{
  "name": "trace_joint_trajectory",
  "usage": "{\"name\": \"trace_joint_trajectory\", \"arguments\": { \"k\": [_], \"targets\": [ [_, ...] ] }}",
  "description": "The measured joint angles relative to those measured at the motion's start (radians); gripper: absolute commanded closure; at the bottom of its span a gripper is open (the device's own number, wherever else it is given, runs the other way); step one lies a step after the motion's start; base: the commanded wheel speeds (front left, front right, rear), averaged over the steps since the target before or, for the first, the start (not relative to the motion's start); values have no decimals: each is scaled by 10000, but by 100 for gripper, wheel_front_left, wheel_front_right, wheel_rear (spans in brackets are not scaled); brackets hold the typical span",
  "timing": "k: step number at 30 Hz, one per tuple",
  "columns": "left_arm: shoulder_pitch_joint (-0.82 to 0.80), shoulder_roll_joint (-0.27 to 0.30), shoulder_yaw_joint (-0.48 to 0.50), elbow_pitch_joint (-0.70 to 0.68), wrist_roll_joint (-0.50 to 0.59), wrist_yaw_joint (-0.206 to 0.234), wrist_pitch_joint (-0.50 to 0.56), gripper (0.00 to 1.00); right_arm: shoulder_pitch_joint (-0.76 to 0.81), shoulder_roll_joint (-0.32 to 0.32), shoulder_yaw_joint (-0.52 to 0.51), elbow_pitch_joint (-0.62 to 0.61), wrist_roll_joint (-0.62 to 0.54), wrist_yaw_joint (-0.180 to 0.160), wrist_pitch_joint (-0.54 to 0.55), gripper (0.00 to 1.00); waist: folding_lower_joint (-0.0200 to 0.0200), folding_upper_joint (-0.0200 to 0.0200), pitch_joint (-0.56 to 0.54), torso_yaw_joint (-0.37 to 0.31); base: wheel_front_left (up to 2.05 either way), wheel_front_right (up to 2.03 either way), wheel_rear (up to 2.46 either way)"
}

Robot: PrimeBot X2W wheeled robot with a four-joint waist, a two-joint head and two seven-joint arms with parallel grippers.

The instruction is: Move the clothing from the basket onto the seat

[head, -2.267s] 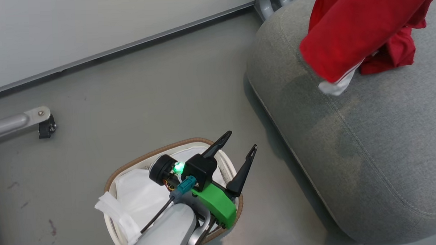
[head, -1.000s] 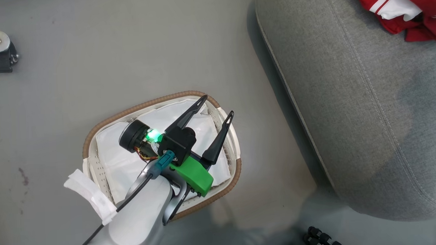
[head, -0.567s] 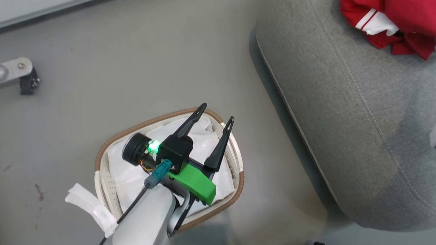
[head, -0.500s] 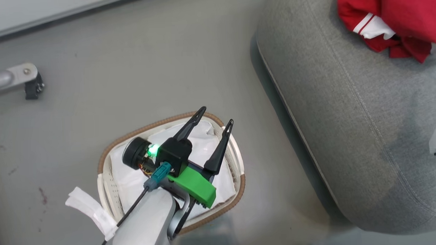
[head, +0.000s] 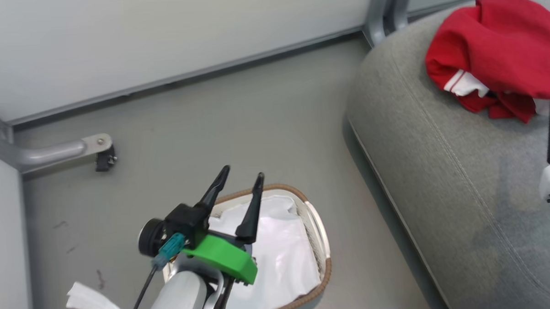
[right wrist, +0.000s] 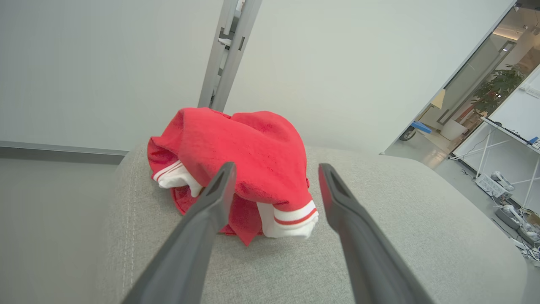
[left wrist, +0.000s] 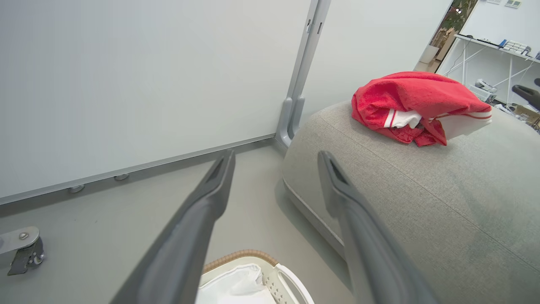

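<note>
The clothing (head: 500, 59), a red garment with white, red-striped cuffs, lies in a crumpled heap on the seat (head: 440, 176), toward its far end near the wall. One white cuff pokes out on the heap's left side in the head view, and in the right wrist view a second cuff hangs at the front of the pile. The seat is a broad grey cushion with a stitched seam running along its top.

The right hand (right wrist: 277, 168) is released and empty. Its two dark fingers are spread apart and point at the garment from just short of it, above the cushion.

The basket (head: 321, 244) stands on the grey floor (head: 237, 119) beside the seat's near edge, apart from it. Only its rumpled white liner (head: 283, 259) shows inside.

The left hand (head: 242, 171) hangs over the basket's left part, released and holding nothing, fingertips aimed past the woven rim toward the wall. In the left wrist view the basket's rim and a white handle show between its fingers at the bottom.

A pale wall panel (head: 161, 39) closes off the floor behind, and a metal foot with a small black castor (head: 103, 158) stands to the left.
</note>
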Motion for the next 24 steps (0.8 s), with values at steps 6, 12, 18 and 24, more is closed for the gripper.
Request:
{"name": "trace_joint_trajectory", "arguments": {
  "k": [6,12,18,24],
  "targets": [
    [581,-50,1016,-115,167,71,0,0,-22,512,575,-94,188,0,0,0,0,0,-574,653,0,0,0],
    [1116,-69,1923,-238,378,322,0,0,52,1133,1248,-6,606,-2,0,0,0,0,-964,1295,0,0,0],
    [1662,-71,2506,-278,349,550,0,0,653,1609,1804,-58,1089,0,2,0,0,0,-1271,1843,0,0,0],
    [2189,-73,2823,-251,293,637,0,0,1532,1912,2109,-201,1356,0,0,0,0,0,-1633,2182,0,0,0]
  ]
}}
